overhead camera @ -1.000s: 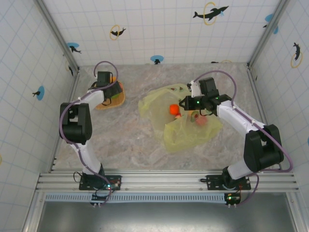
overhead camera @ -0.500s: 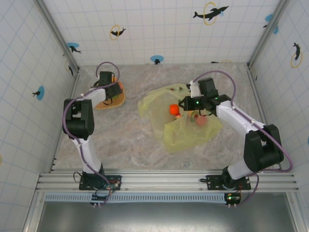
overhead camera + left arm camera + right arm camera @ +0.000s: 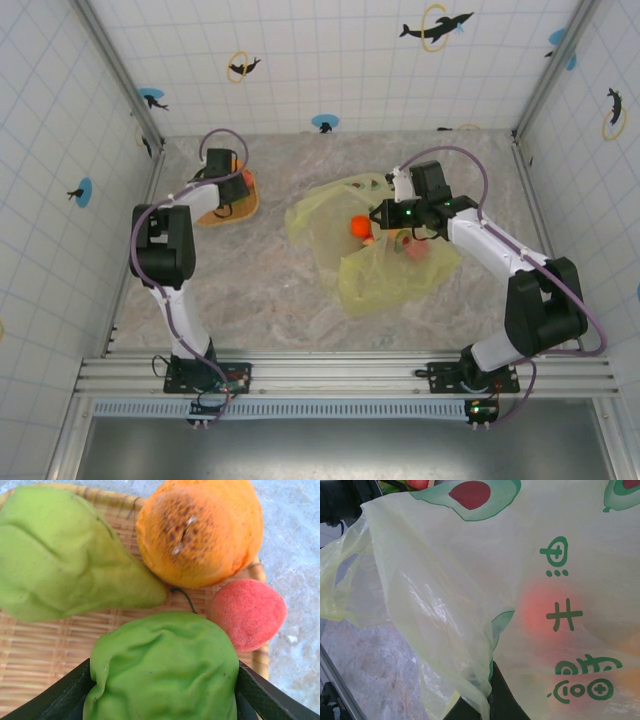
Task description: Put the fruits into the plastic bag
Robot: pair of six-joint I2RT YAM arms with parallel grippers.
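The table (image 3: 260, 290) is a mottled grey-beige, stone-patterned surface filling the middle of the top view, with tiled walls on three sides. Two things lie directly on it. A flat orange-tan woven tray (image 3: 250, 203) sits in the upper left of the surface, close to the left wall. A crumpled yellow-green plastic bag (image 3: 380, 280) sprawls over the centre and centre-right, well apart from the tray. The left wrist view shows the tray's weave (image 3: 40, 645) and, past its right rim, bare table (image 3: 295, 540). The right wrist view shows the bag (image 3: 445, 580) — with bare table (image 3: 375, 665) at lower left.
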